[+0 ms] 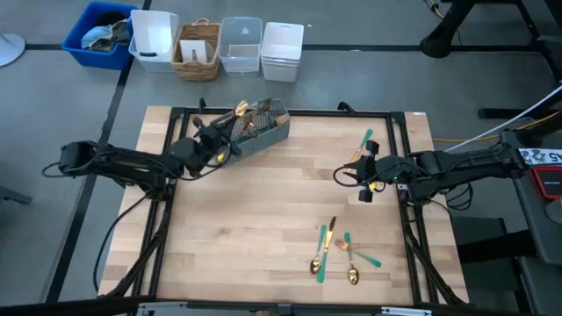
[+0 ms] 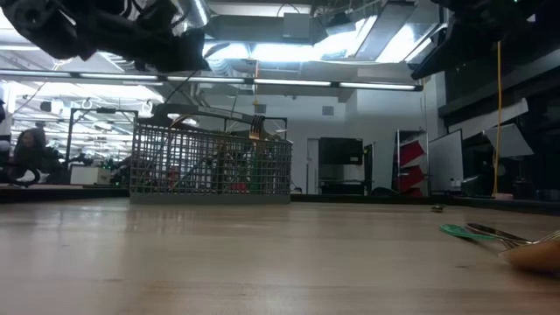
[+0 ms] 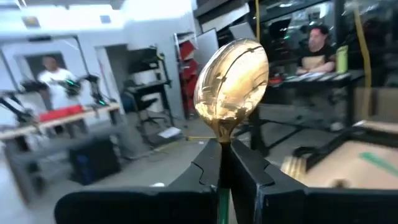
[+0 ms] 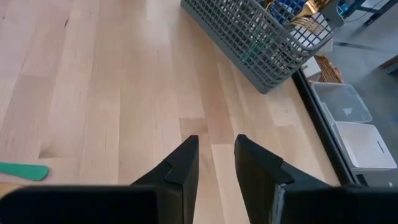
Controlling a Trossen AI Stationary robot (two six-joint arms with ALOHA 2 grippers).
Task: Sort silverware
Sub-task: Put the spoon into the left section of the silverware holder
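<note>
Nearest the front edge of the table (image 1: 263, 202) lie several spoons and knives (image 1: 336, 253) with green handles. Farther back, the right gripper (image 4: 215, 162) hovers empty, fingers apart, with one piece (image 1: 366, 140) just beyond it. At the far edge, the left gripper (image 3: 224, 163) pinches a gold spoon (image 3: 231, 81) (bowl upward) beside the mesh caddy (image 1: 263, 132), which already holds silverware.

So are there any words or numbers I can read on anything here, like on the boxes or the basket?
No text can be read anywhere.
White strip at the right edge of the high view: carries dark marks, too small to read.
Bins behind the table: no labels visible.
Mesh caddy: no writing.
Gold spoon in the left gripper: no visible engraving.
</note>
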